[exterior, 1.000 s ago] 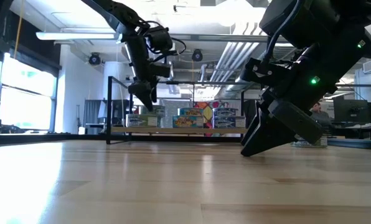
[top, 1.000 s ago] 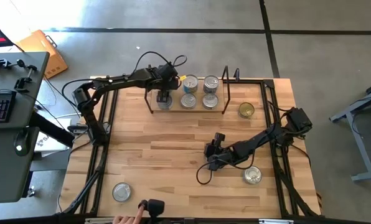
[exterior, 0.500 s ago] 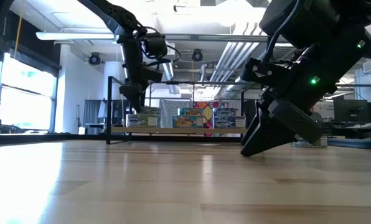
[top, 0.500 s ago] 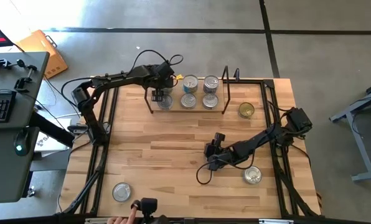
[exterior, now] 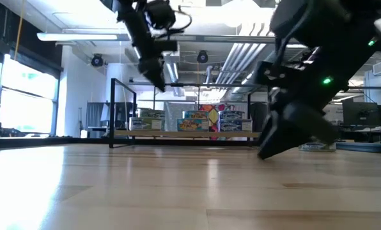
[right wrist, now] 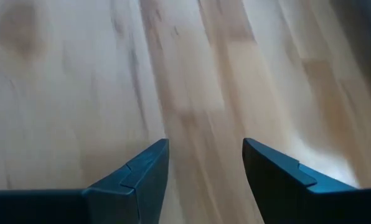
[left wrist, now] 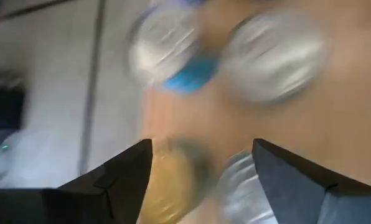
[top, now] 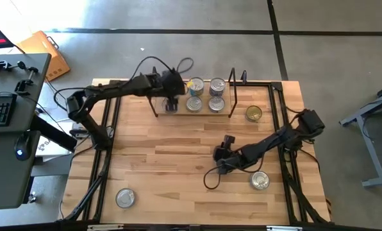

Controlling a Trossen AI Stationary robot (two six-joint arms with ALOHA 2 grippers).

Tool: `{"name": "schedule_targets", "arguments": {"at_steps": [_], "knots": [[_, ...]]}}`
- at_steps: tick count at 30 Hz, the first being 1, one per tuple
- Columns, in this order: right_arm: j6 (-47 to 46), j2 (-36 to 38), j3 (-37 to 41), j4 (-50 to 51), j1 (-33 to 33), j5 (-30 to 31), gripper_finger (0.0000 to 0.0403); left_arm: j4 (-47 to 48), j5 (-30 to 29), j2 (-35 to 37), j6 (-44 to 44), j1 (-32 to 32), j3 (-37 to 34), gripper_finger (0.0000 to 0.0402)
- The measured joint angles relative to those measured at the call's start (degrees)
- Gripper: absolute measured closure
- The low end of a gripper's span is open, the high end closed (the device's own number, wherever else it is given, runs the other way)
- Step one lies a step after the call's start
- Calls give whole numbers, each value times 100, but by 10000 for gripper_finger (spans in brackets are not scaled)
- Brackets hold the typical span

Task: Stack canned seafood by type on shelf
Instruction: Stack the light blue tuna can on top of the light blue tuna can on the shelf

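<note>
While the left claw (top: 172,97) hangs over the left end of the shelf (top: 192,109) in the upper middle of the high view, its fingers spread and holding nothing, tins (top: 206,94) sit clustered on the board beside it. Lower right of centre, the right claw (top: 222,160) rests low over bare tabletop (top: 165,167), parted and empty, with loose tins at lower right (top: 260,181), lower left (top: 125,197) and right of the shelf (top: 254,114).

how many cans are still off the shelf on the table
3. One silver-topped can near the table's front left corner, one silver-topped can front right beside the right arm, and a gold-topped can just right of the shelf. The arms may hide others.
</note>
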State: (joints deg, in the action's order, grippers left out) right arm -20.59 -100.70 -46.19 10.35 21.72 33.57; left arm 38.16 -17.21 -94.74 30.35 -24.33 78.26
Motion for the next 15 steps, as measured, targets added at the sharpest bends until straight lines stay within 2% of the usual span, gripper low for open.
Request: {"name": "schedule_targets", "arguments": {"at_steps": [4,9,12,15], "knots": [[-589,609,8,1249,218,56,206,-275,770,8,-491,641,-46,164],[-1605,1469,8,2966,841,1,206,-1535,930,-18,-963,1646,-556,208],[-2282,2009,8,3684,1358,-504,206,-2598,928,-18,-1108,2263,-979,231],[-3167,2480,8,3891,1873,-1236,206,-3616,928,-20,-1359,2798,-1425,247]]}}
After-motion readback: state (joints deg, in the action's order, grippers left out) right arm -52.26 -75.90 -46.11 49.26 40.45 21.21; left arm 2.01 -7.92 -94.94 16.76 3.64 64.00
